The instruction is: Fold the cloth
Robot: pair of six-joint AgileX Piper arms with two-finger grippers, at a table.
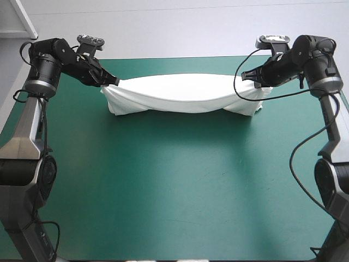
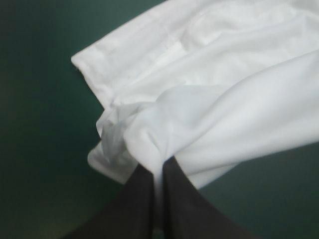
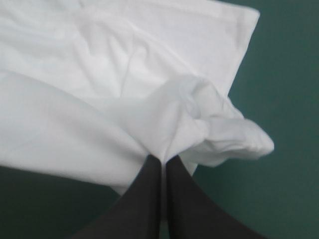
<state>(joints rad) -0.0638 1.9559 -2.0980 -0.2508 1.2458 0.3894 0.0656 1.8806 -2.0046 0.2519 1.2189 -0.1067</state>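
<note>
The white T-shirt (image 1: 182, 94) hangs stretched between both arms over the far half of the teal-green table, sagging in long folds with its lower edge near the cover. My left gripper (image 1: 113, 82) pinches its left end. The right gripper (image 1: 254, 78) pinches its right end. In the left wrist view the black fingers (image 2: 142, 194) are all but shut on a gathered fold of the T-shirt (image 2: 214, 99). Likewise in the right wrist view, the fingers (image 3: 179, 194) clamp a bunched corner of the T-shirt (image 3: 99, 99).
The teal-green table (image 1: 174, 191) stretches bare from the T-shirt to its near edge. A white ledge (image 1: 16, 22) stands beyond the far left corner.
</note>
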